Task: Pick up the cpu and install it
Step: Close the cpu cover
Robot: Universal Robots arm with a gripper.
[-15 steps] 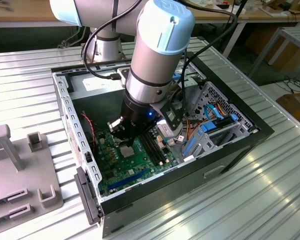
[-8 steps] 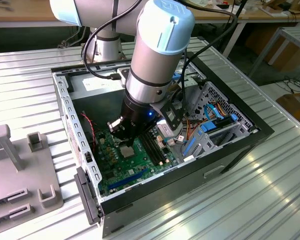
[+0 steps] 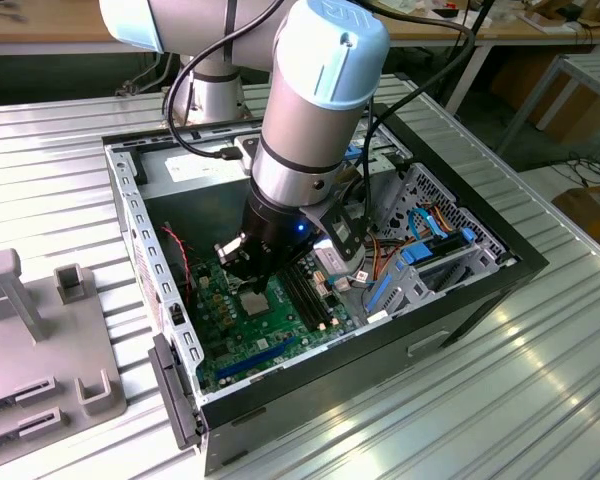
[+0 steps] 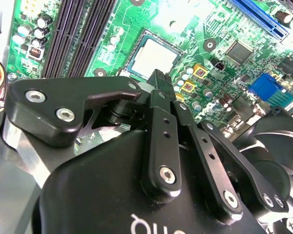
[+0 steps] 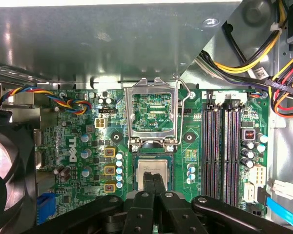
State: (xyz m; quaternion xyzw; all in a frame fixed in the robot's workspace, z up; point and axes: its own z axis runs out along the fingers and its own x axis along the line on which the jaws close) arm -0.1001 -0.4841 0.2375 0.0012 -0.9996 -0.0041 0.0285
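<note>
Down inside the open computer case [image 3: 130,210] on the desk [image 3: 540,380], the end effector [image 3: 250,285] is clenched, fingers drawn together with nothing visible between them. Its tips hang right over the cpu [image 3: 255,303]; I can't tell whether they touch it.

In the first wrist view the cpu [image 5: 154,165] lies flat in its socket, with the retaining frame [image 5: 132,114] tilted up open beside it. In the exterior view the memory slots [image 3: 310,298] run at about three o'clock from the chip.

My worry is that the chip is unclamped. If those tips press off-centre or drag, it could skid or tip and bend the socket pins.
</note>
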